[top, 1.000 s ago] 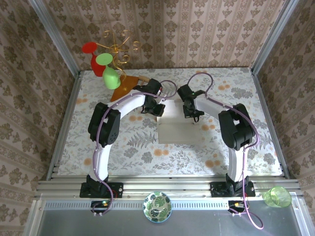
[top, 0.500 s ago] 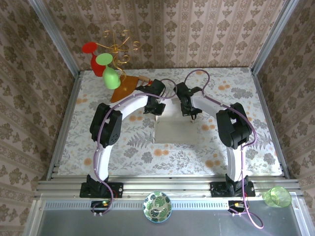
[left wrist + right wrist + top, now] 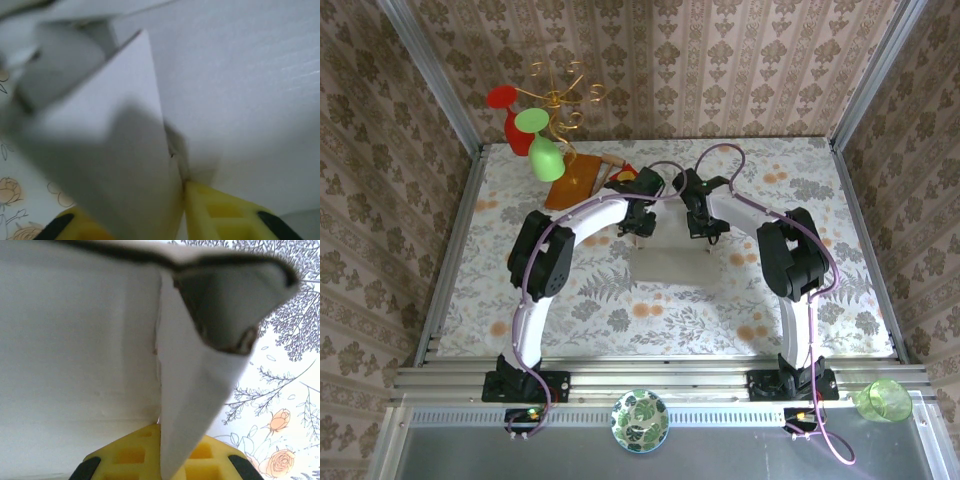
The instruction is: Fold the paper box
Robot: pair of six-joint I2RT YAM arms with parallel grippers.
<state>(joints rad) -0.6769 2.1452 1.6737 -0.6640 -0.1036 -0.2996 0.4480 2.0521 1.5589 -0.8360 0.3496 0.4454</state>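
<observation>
The off-white paper box [image 3: 672, 262] lies mid-table, its far side flaps raised between the two grippers. My left gripper [image 3: 642, 224] is at the box's far left corner. In the left wrist view its yellow fingers [image 3: 227, 212] stand apart, with a box flap [image 3: 120, 150] slanting loosely between them. My right gripper [image 3: 706, 230] is at the far right corner. In the right wrist view it [image 3: 170, 452] is shut on a thin upright flap [image 3: 195, 380] of the box, with the box wall [image 3: 75, 340] to the left.
A brown wooden board [image 3: 575, 178] lies at the back left. Behind it is a gold wire stand [image 3: 560, 100] with red and green cups. A green cup [image 3: 883, 400] and a patterned bowl [image 3: 639, 420] sit on the near rail.
Both grippers barely moved. The box's near panel drew back. The left jaws have parted from their grip on the flap.
</observation>
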